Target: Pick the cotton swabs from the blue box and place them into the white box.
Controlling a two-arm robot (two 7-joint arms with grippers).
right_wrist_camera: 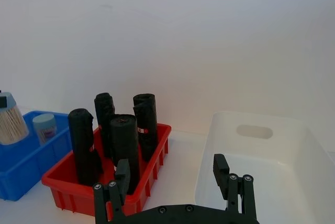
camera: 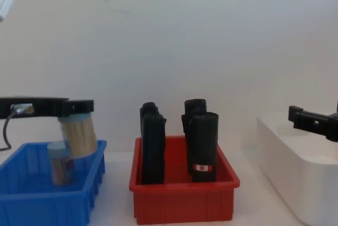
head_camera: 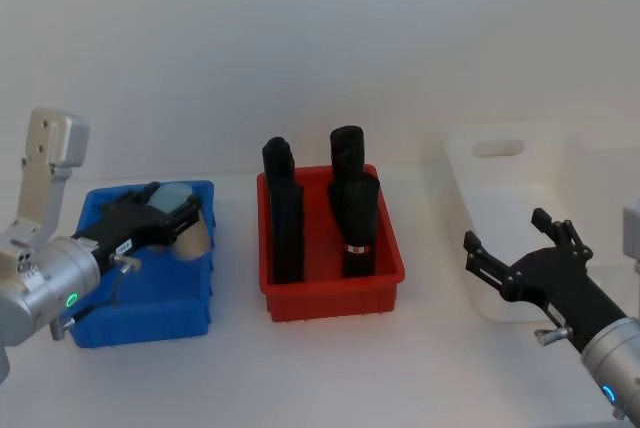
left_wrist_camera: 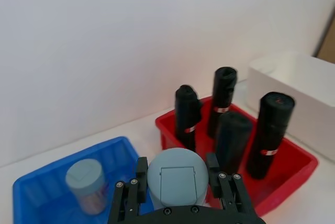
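My left gripper [head_camera: 168,211] is shut on the teal lid of one tub of cotton swabs [head_camera: 190,231], holding it tilted above the right end of the blue box [head_camera: 150,320]. The wrist view shows that lid [left_wrist_camera: 176,177] clamped between the fingers. A second tub [camera: 60,165] stands inside the blue box [camera: 47,205], below the held tub [camera: 78,134]. The white box [head_camera: 495,248] sits at the far right. My right gripper [head_camera: 515,248] hovers open at its near side with nothing between its fingers.
A red bin [head_camera: 335,300] with several tall black rolls [head_camera: 352,213] stands between the blue box and the white box. A plain wall rises behind the table. Bare tabletop lies in front of the bins.
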